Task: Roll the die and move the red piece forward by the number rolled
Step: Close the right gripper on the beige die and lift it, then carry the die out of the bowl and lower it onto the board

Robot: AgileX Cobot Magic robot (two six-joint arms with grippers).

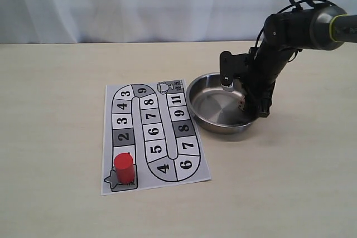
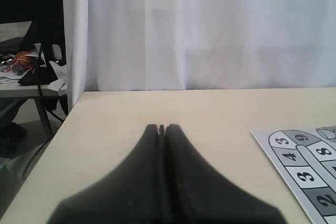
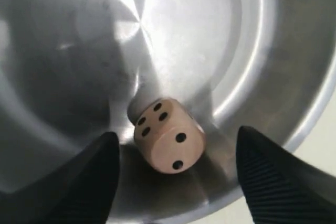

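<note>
At the near edge of the table: the red piece (image 1: 123, 168) stood upright on the start square at the near left corner of the board (image 1: 153, 132), well apart from both grippers.
Board: a printed sheet of numbered squares lay flat on the table (image 1: 56, 110), its far right corner just beside the bowl (image 1: 196, 85).
Left gripper (image 2: 161, 128): it was closed on nothing, fingers pressed together, above bare table with a corner of the board off to one side. It was out of the exterior view.
Die (image 3: 169, 142): it lay inside the shallow steel bowl, low on the curve where floor meets wall, on the side nearest the right arm. A four-pip face and a two-pip face showed to the wrist camera.
Right gripper (image 3: 176, 135): it was open and empty, lowered into the bowl with one finger on each side of the die, neither touching it.
Handling: the die looked light, stiff and smooth-faced, likely to skid on polished steel if nudged.
Where to hold: two opposite flat faces seemed best. The cube sat turned somewhat to the fingers, so a corner pinch seemed possible.
Risk: a squeeze on edges might pop it out.
Far side: a white curtain (image 1: 111, 4) hung behind the table.
</note>
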